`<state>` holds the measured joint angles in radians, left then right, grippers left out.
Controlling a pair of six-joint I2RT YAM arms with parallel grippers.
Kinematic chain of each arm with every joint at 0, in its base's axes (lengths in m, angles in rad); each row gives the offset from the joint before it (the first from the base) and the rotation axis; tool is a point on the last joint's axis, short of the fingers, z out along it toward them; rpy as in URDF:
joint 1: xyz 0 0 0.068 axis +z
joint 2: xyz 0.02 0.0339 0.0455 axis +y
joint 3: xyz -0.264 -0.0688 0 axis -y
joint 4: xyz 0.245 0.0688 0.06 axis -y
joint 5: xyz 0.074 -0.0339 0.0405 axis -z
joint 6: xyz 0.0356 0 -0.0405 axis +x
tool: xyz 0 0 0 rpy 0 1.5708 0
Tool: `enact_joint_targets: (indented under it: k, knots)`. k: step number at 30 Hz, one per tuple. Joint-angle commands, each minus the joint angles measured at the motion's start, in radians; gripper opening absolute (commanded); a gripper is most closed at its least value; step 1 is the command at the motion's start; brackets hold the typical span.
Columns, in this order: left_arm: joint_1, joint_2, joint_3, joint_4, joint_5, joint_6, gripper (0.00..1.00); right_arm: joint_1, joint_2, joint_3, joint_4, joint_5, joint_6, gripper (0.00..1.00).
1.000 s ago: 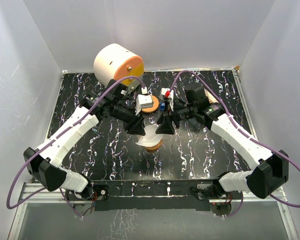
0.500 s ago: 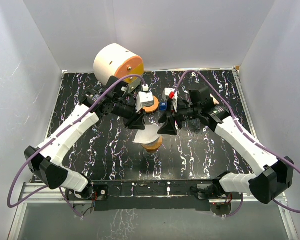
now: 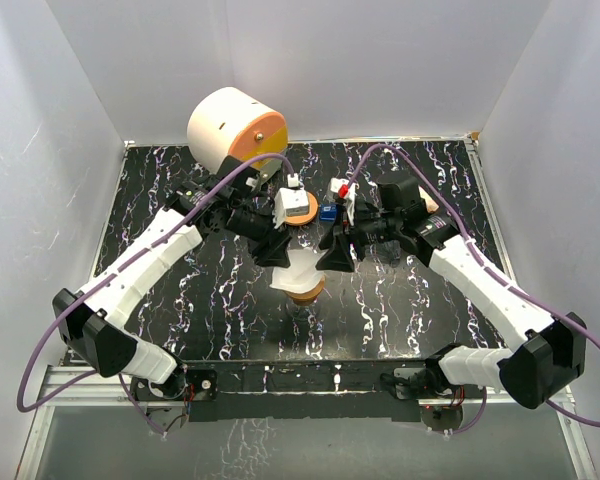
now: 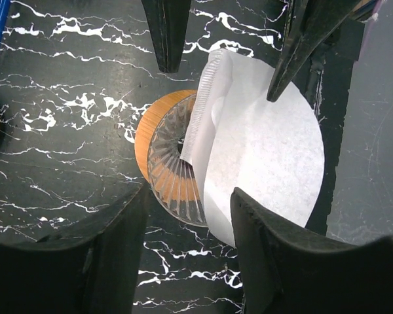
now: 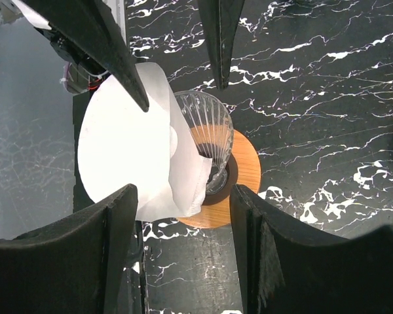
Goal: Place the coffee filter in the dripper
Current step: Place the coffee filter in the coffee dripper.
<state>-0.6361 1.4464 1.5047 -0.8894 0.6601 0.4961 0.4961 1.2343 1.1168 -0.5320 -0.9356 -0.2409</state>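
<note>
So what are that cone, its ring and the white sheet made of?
The dripper looks like clear ribbed glass, possibly plastic: you can see through it. Its base ring looks like matte light wood, judging by its dull tan face. The coffee filter looks like thin white paper, with a crimped seam.

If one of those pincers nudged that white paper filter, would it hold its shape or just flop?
Probably flop: the coffee filter looks thin, and its crimped edge bends into the dripper. It seems very light, so a nudge could slide it off the rim, since most of it hangs outside. Likely easy to crease.
</note>
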Motion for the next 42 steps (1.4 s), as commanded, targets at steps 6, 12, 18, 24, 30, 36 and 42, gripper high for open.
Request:
enact_joint_targets:
  k: [6,12,18,24,30,36,42]
  knots:
    - [-0.004,-0.042,-0.059,0.020,-0.040,0.005,0.55,-0.002,0.018,0.015,0.081,0.026,0.051,0.56]
    - [-0.004,-0.049,-0.100,0.053,-0.050,0.003,0.55,-0.002,0.028,0.007,0.090,0.046,0.065,0.56]
    - [-0.004,-0.061,-0.131,0.093,-0.060,-0.014,0.57,-0.002,0.033,-0.006,0.104,0.074,0.072,0.56]
    - [-0.004,-0.071,-0.156,0.125,-0.092,-0.038,0.63,-0.002,0.042,-0.020,0.117,0.092,0.078,0.56]
    - [-0.004,-0.073,-0.165,0.146,-0.113,-0.051,0.66,-0.002,0.052,-0.030,0.128,0.108,0.083,0.56]
    - [-0.004,-0.073,-0.180,0.158,-0.136,-0.057,0.70,-0.002,0.054,-0.028,0.132,0.108,0.086,0.57]
    - [-0.002,-0.074,-0.204,0.165,-0.162,-0.053,0.75,-0.002,0.053,-0.030,0.134,0.089,0.085,0.57]
